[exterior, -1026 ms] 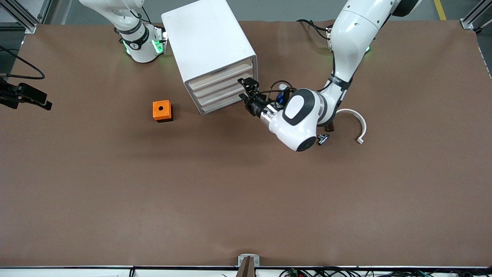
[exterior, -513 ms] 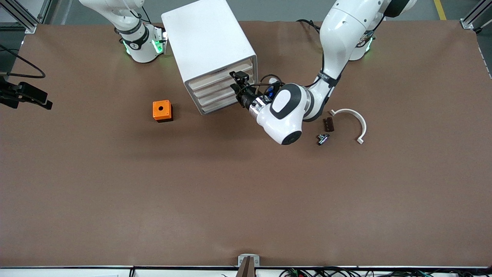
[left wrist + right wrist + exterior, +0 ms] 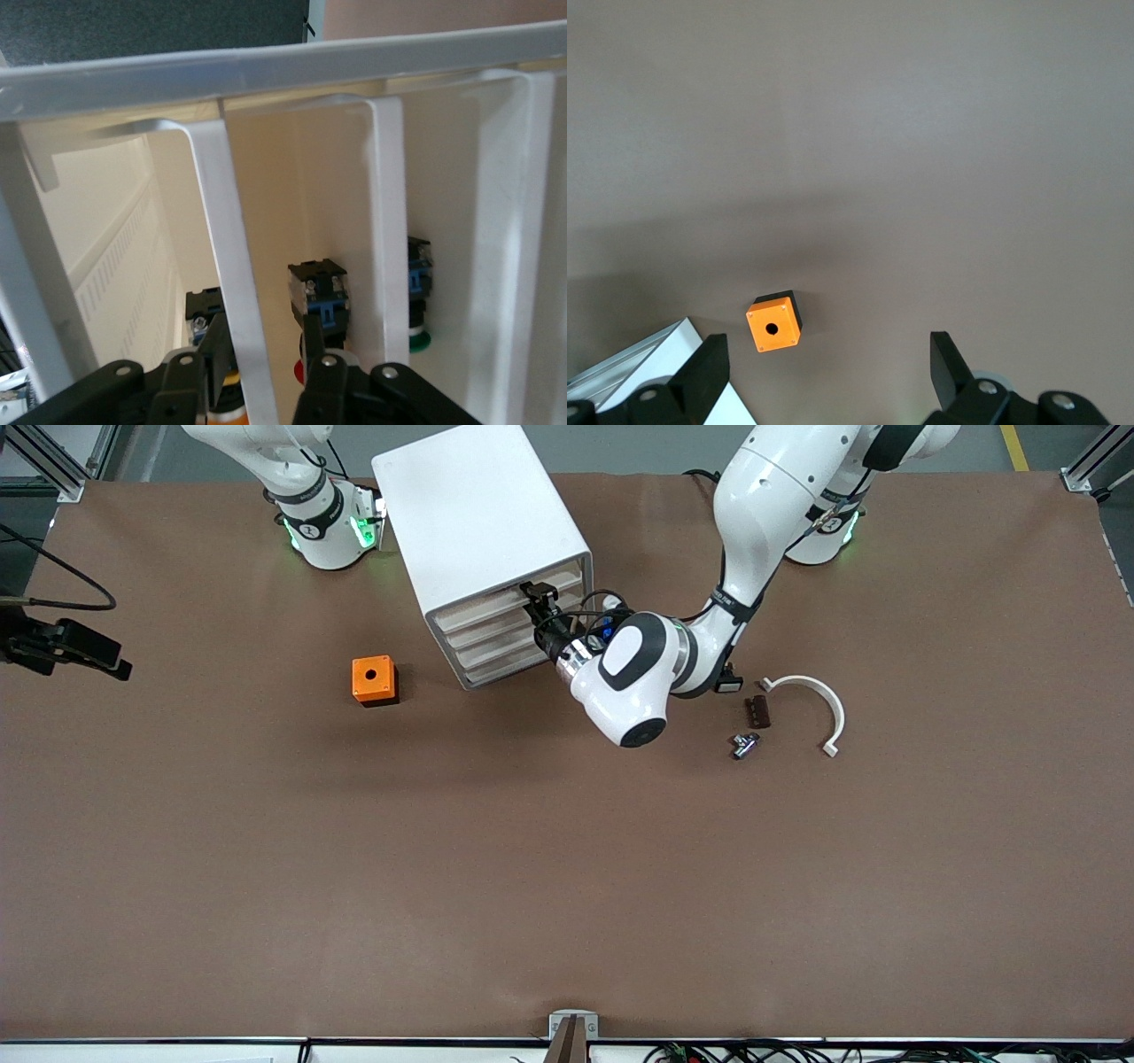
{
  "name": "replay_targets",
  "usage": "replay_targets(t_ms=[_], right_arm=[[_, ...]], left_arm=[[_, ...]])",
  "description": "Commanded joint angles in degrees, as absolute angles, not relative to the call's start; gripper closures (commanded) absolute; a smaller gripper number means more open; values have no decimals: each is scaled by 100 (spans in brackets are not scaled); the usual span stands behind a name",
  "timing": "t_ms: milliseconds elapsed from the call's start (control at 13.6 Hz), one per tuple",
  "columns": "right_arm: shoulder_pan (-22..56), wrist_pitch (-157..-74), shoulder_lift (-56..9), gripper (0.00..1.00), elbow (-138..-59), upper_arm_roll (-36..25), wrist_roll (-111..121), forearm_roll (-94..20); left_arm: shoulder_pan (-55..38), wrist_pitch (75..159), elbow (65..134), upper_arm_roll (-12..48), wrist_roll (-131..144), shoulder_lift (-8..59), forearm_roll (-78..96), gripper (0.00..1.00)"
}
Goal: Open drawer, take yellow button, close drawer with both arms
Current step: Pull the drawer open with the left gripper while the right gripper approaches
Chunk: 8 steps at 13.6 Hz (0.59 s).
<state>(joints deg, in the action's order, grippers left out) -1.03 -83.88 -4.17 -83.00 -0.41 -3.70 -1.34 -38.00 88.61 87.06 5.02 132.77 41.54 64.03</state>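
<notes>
White box now reached into by left pincer (image 3: pixel 538 607), fingers narrowing, right pincer (image 3: pixel 824 363) waiting

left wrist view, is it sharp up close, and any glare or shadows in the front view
Left wrist view: the near shelf edge is soft and washed pale, the buttons deeper in sharper. Front view: even light, soft shadow under the left arm, green glow at the right arm's base.

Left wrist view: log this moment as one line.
left pincer: closing on a button in the white box | drawers: not yet pulled out | right pincer: open over orange cube, waiting
</notes>
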Motion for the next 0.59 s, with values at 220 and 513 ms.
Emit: replay_targets(t_ms=[220,513], right_arm=[[780,-8297,-466,0,-8244,-26,-1684,157],[1816,-8244,-466,0,-8279,-9,-4010,193]], left_arm=[[-3692,8798,8561,309,13710,4201,6452,100],[-3095,8780,8307,123,13720,4210,6408,100]])
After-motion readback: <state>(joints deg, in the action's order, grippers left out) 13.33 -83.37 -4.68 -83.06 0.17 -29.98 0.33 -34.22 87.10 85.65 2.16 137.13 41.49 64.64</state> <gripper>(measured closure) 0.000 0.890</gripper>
